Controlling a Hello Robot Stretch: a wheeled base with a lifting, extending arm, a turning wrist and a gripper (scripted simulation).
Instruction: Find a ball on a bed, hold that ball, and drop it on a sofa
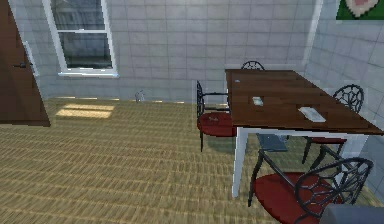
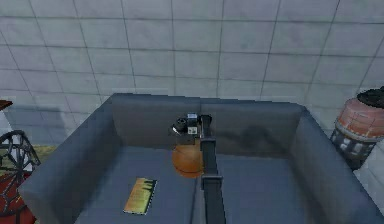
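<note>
Arm side view: a slate-grey sofa [image 2: 120, 115], boxy, with thick padded arms and a low straight back in matte cloth, stands against a wall of pale square tiles [image 2: 200, 50]. The arm [image 2: 212, 185], a dark square bar, reaches over the seat toward the back cushion. At its end are two small white marked squares, and left of them the gripper [image 2: 182, 129], dark and blocky.

Just below it in the picture is a round orange ball [image 2: 186, 160], smooth, at the rear of the seat, close beside the bar. Cannot tell whether the gripper holds anything, nor how its fingers stand.

Toward the view's left a flat yellow-green rectangle [image 2: 140, 195], thin as a booklet, lies on the seat. Beyond the sofa's arm at the view's right stands a banded, barrel-shaped pot [image 2: 358, 125] with dark foliage.

Forward view: a rectangular table [image 1: 290, 90], polished red-brown top on white square legs, stands on striped straw-coloured flooring [image 1: 120, 160]. Around it are chairs [image 1: 212, 122] of curled black metal with round red seats. A white-framed window [image 1: 82, 40] is set in the tiled wall, and a dark brown door [image 1: 18, 75] is at the view's left.
</note>
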